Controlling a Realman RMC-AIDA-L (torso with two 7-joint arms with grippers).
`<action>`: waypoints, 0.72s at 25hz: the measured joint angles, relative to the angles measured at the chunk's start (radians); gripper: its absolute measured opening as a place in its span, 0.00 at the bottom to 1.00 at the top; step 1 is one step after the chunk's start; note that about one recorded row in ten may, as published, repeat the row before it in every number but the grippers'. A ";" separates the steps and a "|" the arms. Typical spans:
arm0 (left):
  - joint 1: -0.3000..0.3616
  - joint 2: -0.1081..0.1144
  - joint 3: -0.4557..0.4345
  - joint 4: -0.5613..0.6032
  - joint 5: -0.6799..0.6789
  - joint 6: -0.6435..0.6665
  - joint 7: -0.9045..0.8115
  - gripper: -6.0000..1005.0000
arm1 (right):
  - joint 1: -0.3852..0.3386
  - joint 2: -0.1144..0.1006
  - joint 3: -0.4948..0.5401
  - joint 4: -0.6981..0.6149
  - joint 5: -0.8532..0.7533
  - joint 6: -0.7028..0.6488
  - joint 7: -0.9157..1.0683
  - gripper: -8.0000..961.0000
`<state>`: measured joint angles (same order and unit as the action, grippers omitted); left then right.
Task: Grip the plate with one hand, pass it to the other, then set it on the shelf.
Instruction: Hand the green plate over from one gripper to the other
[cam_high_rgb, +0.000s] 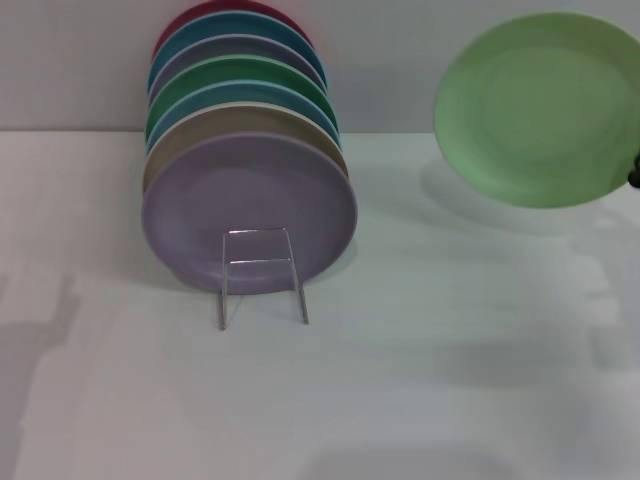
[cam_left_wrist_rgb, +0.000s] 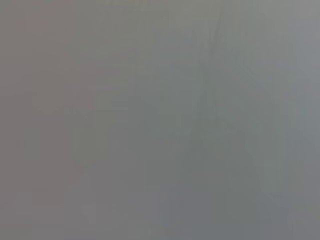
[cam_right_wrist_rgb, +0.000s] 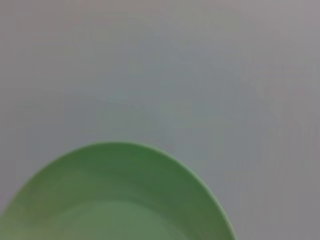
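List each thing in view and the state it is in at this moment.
Plate: lifted off the table, tilted, face toward the camera, at the robot's right.
Right gripper: barely in view at the plate's edge.
Shelf: standing, loaded with a row of upright plates.
Lilac plate: upright at the row's front.
Left gripper: out of view.

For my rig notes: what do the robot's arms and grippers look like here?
Almost nothing shows. In the head view only a small black part sits at the frame's right edge beside the plate, probably the right gripper. No fingers, cables or markings are visible. The left arm is out of view.
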<state>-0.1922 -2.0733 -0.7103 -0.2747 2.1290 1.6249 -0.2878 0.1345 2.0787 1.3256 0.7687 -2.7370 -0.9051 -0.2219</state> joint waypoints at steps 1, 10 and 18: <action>0.007 0.000 0.012 0.000 0.001 0.008 -0.022 0.83 | -0.001 0.001 -0.012 -0.026 0.000 -0.041 0.011 0.03; 0.024 -0.001 0.209 -0.014 0.003 0.088 0.029 0.83 | 0.035 0.005 -0.084 -0.240 0.005 -0.268 0.097 0.03; 0.039 0.001 0.335 -0.065 0.003 0.095 0.067 0.83 | 0.006 0.006 -0.173 -0.278 0.006 -0.388 0.135 0.03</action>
<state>-0.1537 -2.0718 -0.3758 -0.3397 2.1323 1.7195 -0.2212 0.1402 2.0851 1.1522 0.4909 -2.7312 -1.2931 -0.0871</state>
